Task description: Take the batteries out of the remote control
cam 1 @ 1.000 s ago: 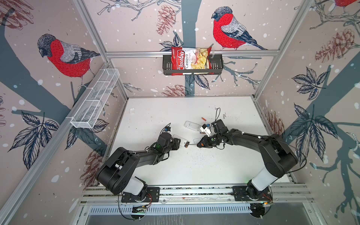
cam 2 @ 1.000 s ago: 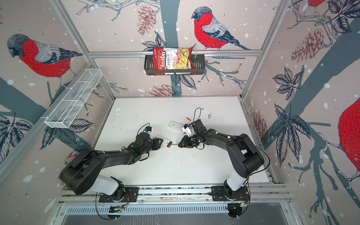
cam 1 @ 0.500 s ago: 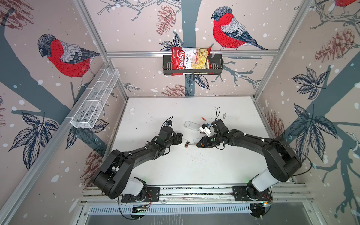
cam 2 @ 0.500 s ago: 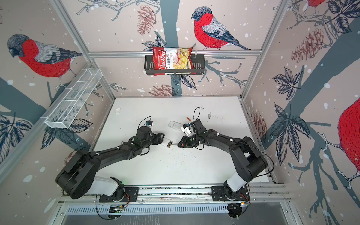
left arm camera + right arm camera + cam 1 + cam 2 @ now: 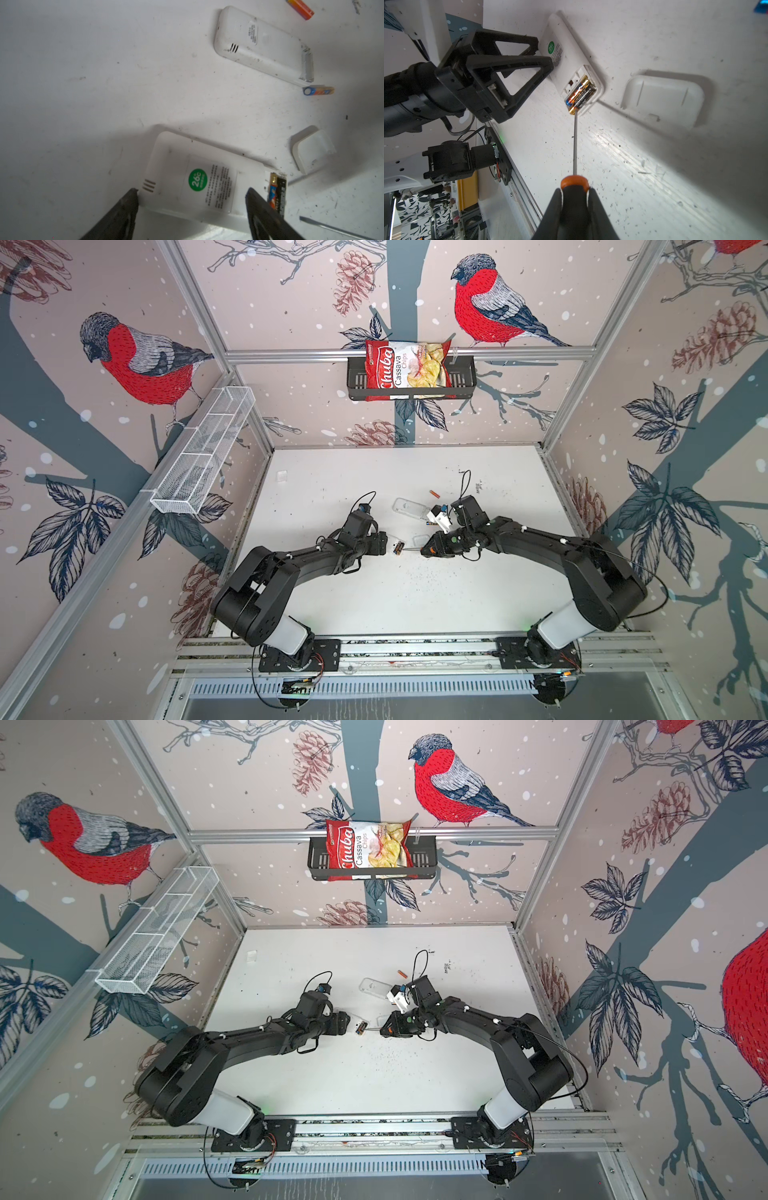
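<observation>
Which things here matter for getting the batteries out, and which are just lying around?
Job:
green-sticker remote, two batteries inside it, screwdriver, second remote, orange battery, blue-tipped battery, battery cover

Lying about:
chips bag, wire basket

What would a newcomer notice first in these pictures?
The right end effector grips an orange-and-black-handled screwdriver, its shaft tip at two dark gold-ended batteries in the open compartment of the white remote control, mid-table. The left end effector stands open around its other end. A red chips bag sits high on the back wall.
</observation>
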`<state>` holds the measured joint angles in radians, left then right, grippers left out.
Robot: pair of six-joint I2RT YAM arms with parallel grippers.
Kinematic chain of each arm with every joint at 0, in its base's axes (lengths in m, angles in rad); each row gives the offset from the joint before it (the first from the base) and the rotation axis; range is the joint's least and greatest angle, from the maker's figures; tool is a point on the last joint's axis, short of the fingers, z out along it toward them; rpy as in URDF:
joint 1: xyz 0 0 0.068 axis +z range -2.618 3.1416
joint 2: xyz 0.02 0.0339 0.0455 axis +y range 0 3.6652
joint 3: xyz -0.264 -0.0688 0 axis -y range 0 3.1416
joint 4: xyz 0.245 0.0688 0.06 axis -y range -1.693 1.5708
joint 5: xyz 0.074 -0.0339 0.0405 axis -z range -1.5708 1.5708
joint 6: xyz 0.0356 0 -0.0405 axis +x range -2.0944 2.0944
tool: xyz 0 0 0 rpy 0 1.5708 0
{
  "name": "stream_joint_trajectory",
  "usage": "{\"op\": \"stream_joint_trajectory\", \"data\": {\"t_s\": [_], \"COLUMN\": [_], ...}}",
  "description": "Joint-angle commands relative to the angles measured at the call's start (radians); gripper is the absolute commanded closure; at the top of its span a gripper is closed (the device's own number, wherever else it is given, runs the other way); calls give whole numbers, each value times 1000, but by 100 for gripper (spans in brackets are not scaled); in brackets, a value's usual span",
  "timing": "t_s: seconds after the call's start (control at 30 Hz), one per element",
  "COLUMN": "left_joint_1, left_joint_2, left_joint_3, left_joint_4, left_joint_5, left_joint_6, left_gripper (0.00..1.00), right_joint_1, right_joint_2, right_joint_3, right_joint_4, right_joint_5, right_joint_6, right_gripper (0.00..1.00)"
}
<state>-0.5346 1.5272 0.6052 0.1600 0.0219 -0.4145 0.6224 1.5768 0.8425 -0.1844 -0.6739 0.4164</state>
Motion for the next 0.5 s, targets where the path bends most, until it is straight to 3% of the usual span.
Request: {"op": "stream_joint_trajectory", "data": {"t_s": [0.0, 0.47], "left_joint_1": [1, 1], "left_joint_2": [17, 73], "left_joint_3": [-7, -14], "left_joint_4": [-4, 40], "left_joint_5": [14, 48], "left_joint_6": [0, -19], "left_gripper": [25, 31], "right_joint_1": [3, 12], "right_joint_2": [-2, 8], "right_joint_3": [-2, 2], "right_joint_4": [26, 31], "right_joint_5": [1, 3], "right_joint_6": [-7, -3], "right_gripper": [100, 100]}}
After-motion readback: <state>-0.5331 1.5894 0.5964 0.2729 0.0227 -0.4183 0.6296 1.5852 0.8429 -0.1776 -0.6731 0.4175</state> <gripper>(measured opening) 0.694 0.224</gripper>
